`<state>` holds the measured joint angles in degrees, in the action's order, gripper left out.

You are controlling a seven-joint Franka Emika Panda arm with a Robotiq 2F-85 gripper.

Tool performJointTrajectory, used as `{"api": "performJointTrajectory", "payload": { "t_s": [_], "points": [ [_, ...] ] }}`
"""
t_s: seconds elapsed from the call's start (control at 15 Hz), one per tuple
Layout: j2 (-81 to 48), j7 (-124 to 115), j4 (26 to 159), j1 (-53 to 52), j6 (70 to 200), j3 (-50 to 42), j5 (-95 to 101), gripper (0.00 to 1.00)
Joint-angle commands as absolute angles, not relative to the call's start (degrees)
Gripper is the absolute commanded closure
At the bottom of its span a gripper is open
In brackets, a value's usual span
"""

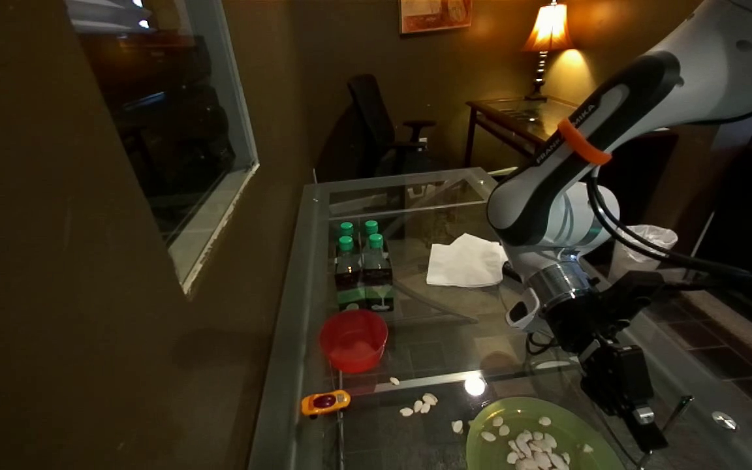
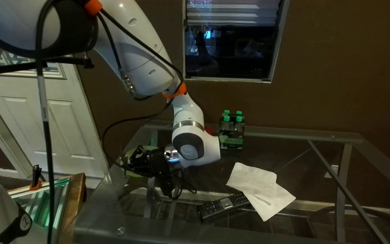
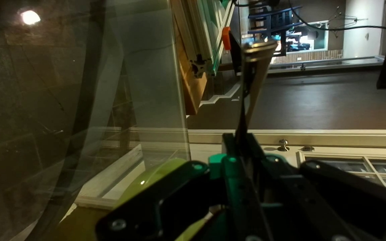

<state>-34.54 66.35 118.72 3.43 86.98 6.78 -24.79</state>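
Gripper (image 3: pixel 240 140) clamped on thin tool (image 3: pixel 258 67) nr plate (image 1: pixel 523 411); white bits (image 1: pixel 429 399) btwn plate & bowl (image 1: pixel 351 364); car (image 1: pixel 326 403), bottles (image 1: pixel 376 261) by bowl.

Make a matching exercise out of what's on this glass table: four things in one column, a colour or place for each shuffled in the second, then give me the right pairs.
Column one
1. red bowl
2. toy car
3. remote control
4. green dish

Column two
A. orange-yellow
B. under a pile of white pieces
C. between the bottles and the toy car
D. at the edge of the white paper

Right pairs: 1-C, 2-A, 3-D, 4-B
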Motion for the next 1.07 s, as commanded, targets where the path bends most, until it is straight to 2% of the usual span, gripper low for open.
{"api": "performJointTrajectory", "payload": {
  "t_s": [0.0,1.0],
  "points": [
    [-37.24,63.67,116.66,3.84,85.85,6.51,-25.59,0.98],
    [-41.40,52.37,113.53,4.02,85.40,6.87,-26.97,0.98]
  ]
}}
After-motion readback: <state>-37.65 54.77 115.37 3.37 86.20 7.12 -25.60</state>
